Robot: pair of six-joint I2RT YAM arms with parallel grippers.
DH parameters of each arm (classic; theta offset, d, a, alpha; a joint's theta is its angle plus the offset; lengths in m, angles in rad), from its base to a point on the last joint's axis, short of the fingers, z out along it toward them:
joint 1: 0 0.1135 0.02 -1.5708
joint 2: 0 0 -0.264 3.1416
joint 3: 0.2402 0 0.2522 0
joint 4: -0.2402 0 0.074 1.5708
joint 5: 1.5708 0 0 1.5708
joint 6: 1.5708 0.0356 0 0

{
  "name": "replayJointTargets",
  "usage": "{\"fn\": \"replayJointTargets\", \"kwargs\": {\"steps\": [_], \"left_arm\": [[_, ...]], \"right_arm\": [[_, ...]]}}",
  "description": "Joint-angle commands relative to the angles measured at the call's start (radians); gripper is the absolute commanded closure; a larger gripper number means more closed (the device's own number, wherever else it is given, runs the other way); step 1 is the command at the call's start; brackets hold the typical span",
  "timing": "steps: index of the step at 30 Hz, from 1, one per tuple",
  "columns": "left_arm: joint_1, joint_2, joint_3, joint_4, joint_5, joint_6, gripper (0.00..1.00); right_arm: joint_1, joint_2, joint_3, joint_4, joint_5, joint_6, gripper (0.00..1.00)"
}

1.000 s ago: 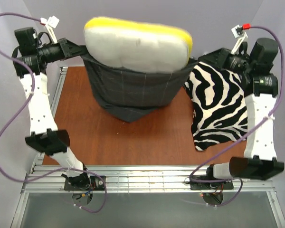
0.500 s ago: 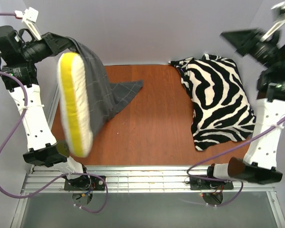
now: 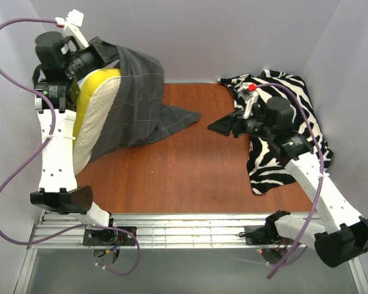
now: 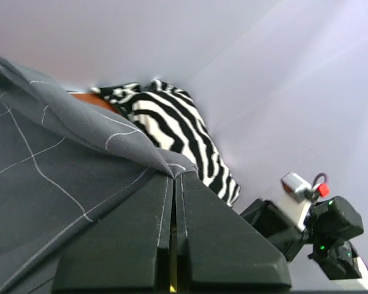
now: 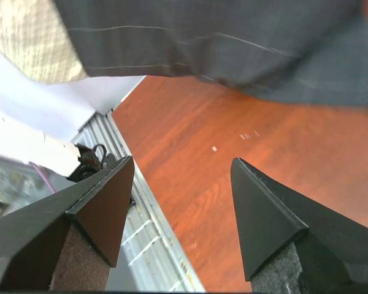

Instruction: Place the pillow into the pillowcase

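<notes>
**Hanging by one corner: pillow (image 3: 98, 116) only half wrapped by the pillowcase (image 3: 138, 104)**

Up at the far left, the left gripper (image 4: 173, 177) is seen raised high, its jaws clenched on a fold of the pillowcase hem, and that single pinch is all that is carrying the cloth. The pillow is stood on end below it, yellow edge turned to the left, cream face showing, lower end down by the left edge of the table (image 3: 190, 165). The pillowcase is draped over its right side and trails onto the wood. How deep the pillow sits inside cannot be told.

Over on the other side, the right gripper (image 3: 218, 127) is held low above mid-table, jaws released and nothing between them, pointed toward the trailing cloth, with the zebra cloth (image 3: 264, 174) just behind it.

Plenty could be lost from here. With one corner held, the mouth is not kept spread, so the pillow could be tipped or slid out of the opening if the left arm is swung or lifted further. The hem could be pulled from the pinch by the pillow's weight. The pillow's foot is close to the table edge, and a nudge could send it over. A second grip is needed; if it is taken on the closed end instead of the hem, the pillow could be shut out.
</notes>
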Motion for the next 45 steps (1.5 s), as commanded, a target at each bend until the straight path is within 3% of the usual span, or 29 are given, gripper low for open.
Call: {"fn": "replayJointTargets", "kwargs": {"steps": [1, 8, 11, 17, 25, 31, 32, 35, 36, 37, 40, 41, 42, 45], "left_arm": [[-0.118, -0.001, 0.052, 0.08, -0.15, -0.038, 1.0], [-0.213, 0.034, 0.064, 0.115, -0.213, -0.022, 1.0], [-0.241, 0.045, 0.067, 0.132, -0.204, -0.025, 1.0], [-0.278, 0.026, 0.018, 0.127, -0.202, 0.001, 1.0], [-0.287, 0.003, -0.019, 0.129, -0.23, 0.014, 1.0], [-0.299, 0.0, -0.028, 0.16, -0.211, -0.008, 1.0], [-0.301, -0.003, -0.026, 0.16, -0.213, -0.009, 1.0], [-0.307, -0.016, -0.042, 0.155, -0.231, 0.012, 1.0], [-0.307, -0.018, -0.046, 0.134, -0.243, 0.036, 1.0], [-0.305, -0.02, -0.048, 0.118, -0.269, 0.053, 1.0], [-0.293, -0.013, -0.063, 0.074, -0.29, 0.11, 1.0], [-0.247, 0.009, -0.065, 0.046, -0.276, 0.112, 0.93], [-0.206, 0.025, -0.069, 0.036, -0.238, 0.088, 0.93], [-0.038, 0.078, -0.104, 0.061, 0.099, 0.016, 0.96]], "right_arm": [[0.182, 0.024, 0.025, 0.152, 0.277, -0.081, 0.4], [0.482, 0.275, 0.259, 0.209, 0.489, -0.048, 0.37], [0.524, 0.383, 0.371, 0.256, 0.557, -0.041, 0.37], [0.533, 0.521, 0.545, 0.236, 0.574, -0.017, 0.34], [0.539, 0.486, 0.564, 0.194, 0.525, -0.001, 0.29], [0.556, 0.581, 0.619, 0.085, 0.72, -0.066, 0.32], [0.553, 0.606, 0.614, 0.085, 0.733, -0.078, 0.34], [0.53, 0.641, 0.633, 0.049, 0.761, -0.126, 0.71], [0.523, 0.641, 0.64, 0.036, 0.759, -0.126, 0.88], [0.504, 0.62, 0.65, 0.032, 0.697, -0.126, 0.98], [0.486, 0.554, 0.685, 0.066, 0.455, -0.091, 0.99], [0.481, 0.535, 0.702, 0.142, 0.396, -0.069, 0.99], [0.48, 0.52, 0.714, 0.172, 0.317, -0.051, 0.99], [0.458, 0.488, 0.798, 0.268, 0.269, -0.072, 0.99]]}}
